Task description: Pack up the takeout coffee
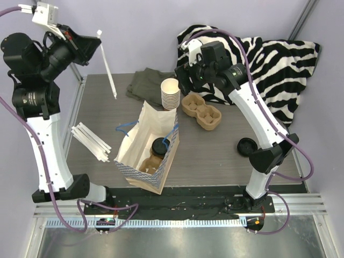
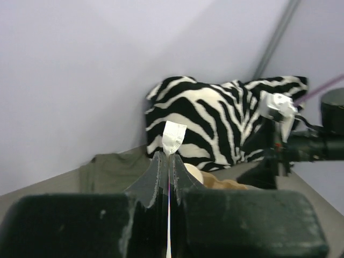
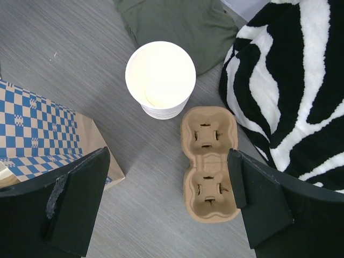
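Nearest my lens, the left gripper [image 2: 169, 161] is pinching a white wrapped straw [image 2: 173, 138], jaws closed tight on it. I am looking at a grey wood-grain table [image 1: 215, 156] against pale lilac walls, with a zebra blanket [image 1: 279, 64] and a green cloth [image 1: 145, 86] bunching at the back. I am holding the left arm high over the back-left corner. My right gripper [image 3: 166, 161] is hanging with jaws wide, gripping nothing, above the cup stack [image 3: 160, 79] and the cardboard carrier [image 3: 209, 161]. Mid-table, the takeout coffee [image 1: 160, 146] is standing lidded inside the checkered paper bag [image 1: 141, 129].
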